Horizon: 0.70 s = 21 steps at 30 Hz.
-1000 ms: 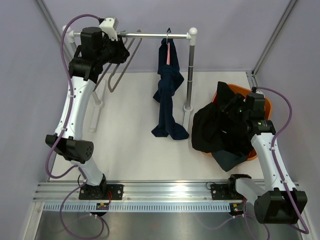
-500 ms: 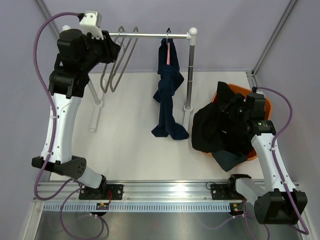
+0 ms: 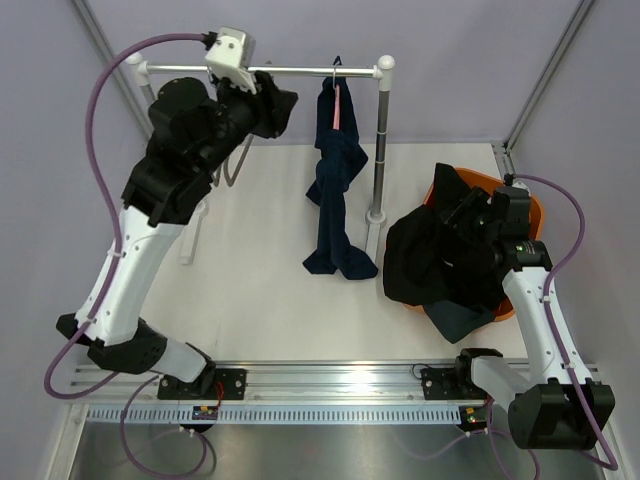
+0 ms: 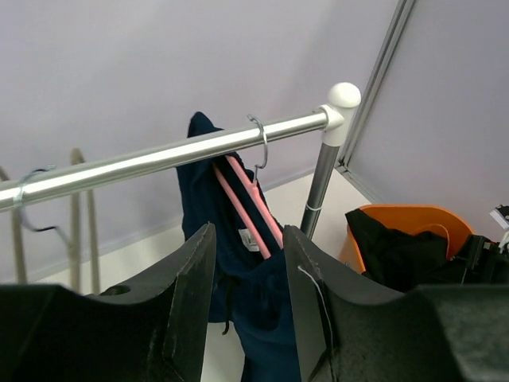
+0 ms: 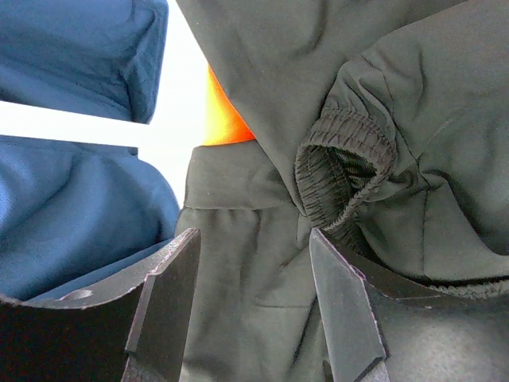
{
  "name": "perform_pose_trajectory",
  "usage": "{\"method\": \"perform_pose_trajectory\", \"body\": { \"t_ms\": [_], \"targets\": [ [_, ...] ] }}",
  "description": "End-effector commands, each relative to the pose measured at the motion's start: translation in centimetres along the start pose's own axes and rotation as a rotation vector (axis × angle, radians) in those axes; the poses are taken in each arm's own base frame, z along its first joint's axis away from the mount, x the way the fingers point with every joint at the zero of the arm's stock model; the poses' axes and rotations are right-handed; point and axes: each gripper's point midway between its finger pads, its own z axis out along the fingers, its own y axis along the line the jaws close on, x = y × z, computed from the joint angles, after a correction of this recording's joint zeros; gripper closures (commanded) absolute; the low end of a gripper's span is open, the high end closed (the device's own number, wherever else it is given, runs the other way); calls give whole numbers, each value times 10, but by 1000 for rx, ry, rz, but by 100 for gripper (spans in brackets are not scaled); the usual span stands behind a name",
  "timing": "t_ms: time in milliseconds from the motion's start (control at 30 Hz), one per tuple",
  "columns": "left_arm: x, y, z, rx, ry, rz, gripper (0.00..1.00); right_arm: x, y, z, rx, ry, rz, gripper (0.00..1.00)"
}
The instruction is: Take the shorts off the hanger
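Navy shorts (image 3: 335,190) (image 4: 262,302) hang limp from a pink hanger (image 3: 338,105) (image 4: 248,199) hooked on the steel rail (image 3: 300,71) (image 4: 151,163). My left gripper (image 3: 283,104) (image 4: 248,232) hovers just left of them at rail height, open, with nothing between its fingers. Black shorts (image 3: 430,260) (image 5: 382,95) spill over the orange basket (image 3: 535,212). The navy pair (image 5: 71,215) hangs beside them. My right gripper (image 3: 466,216) (image 5: 254,235) is held open just above the black cloth.
The rack's right post (image 3: 380,140) (image 4: 322,187) stands between the hanging shorts and the basket (image 4: 417,215). Bare grey hangers (image 3: 228,172) (image 4: 79,207) hang at the rail's left end, partly behind my left arm. Purple walls close in behind and at the sides.
My left arm has swung from the rail's left end rightward toward the hanging shorts, and its jaws have spread wider. The right arm has stayed put.
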Motion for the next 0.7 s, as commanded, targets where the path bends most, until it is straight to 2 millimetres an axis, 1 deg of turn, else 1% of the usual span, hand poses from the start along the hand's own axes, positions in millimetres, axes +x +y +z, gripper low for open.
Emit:
{"method": "perform_pose_trajectory", "body": {
  "t_ms": [0, 33, 67, 100, 167, 200, 233, 300, 367, 400, 567, 667],
  "targets": [
    [14, -10, 36, -11, 3, 5, 57, -9, 8, -9, -26, -35, -36, 34],
    [17, -17, 41, -8, 3, 6, 56, -9, 8, -10, -25, -36, -36, 34],
    [20, -19, 46, -10, 8, 10, 56, -9, 8, -10, -26, -35, -36, 34],
    [31, -24, 57, -10, 26, 13, 56, -9, 9, -10, -29, -35, -36, 34],
    [37, -26, 69, -25, 28, 22, 55, -8, 9, -10, -34, -30, -36, 34],
    [41, -26, 74, -50, 30, 31, 53, -8, 9, -10, -33, -29, -36, 34],
    [48, -27, 84, -58, 37, 35, 51, -7, 9, -10, -33, -26, -35, 34],
    [55, -25, 93, -80, 44, 47, 51, -6, 8, -10, -32, -25, -39, 34],
    [63, -17, 107, -147, 35, 46, 50, -4, 7, -11, -32, -22, -43, 34],
    [63, -17, 107, -148, 35, 46, 50, -4, 7, -11, -32, -22, -43, 34],
    [65, 0, 118, -253, 18, 86, 46, -2, 6, -12, -37, -18, -43, 34],
    [66, 1, 123, -257, 18, 108, 46, 1, 4, -11, -35, -14, -42, 34]
  ]
}}
